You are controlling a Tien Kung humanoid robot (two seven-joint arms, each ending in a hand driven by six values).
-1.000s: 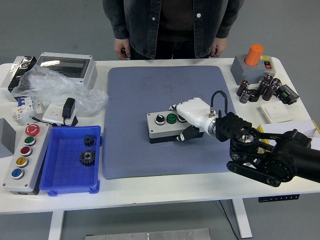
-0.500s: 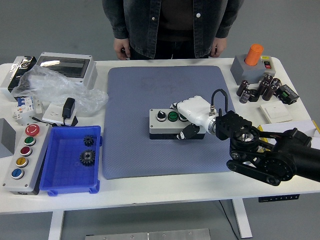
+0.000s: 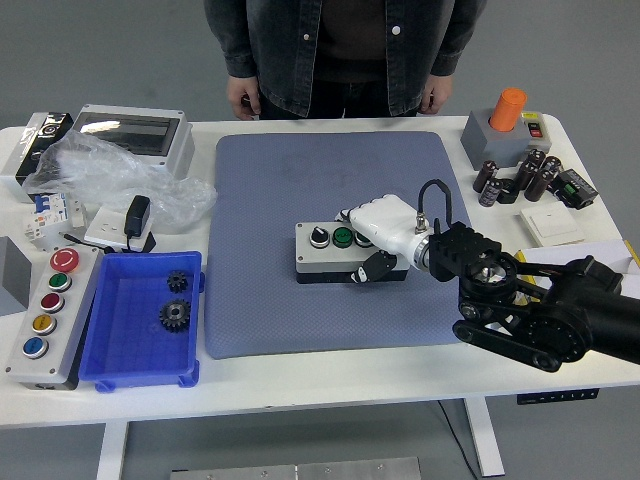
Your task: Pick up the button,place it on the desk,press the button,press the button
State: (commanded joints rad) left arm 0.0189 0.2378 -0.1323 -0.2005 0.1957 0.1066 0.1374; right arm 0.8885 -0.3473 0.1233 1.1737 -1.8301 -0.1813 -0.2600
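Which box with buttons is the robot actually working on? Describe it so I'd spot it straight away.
Look at the blue-grey mat in the middle of the white table. Near its centre lies a small grey button box, with the white robot hand closed over its right end. Unlike the longer box of five coloured buttons at the table's left edge, it shows a black knob and a green button.

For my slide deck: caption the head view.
Right hand grips the button box on the blue mat; a person stands behind.
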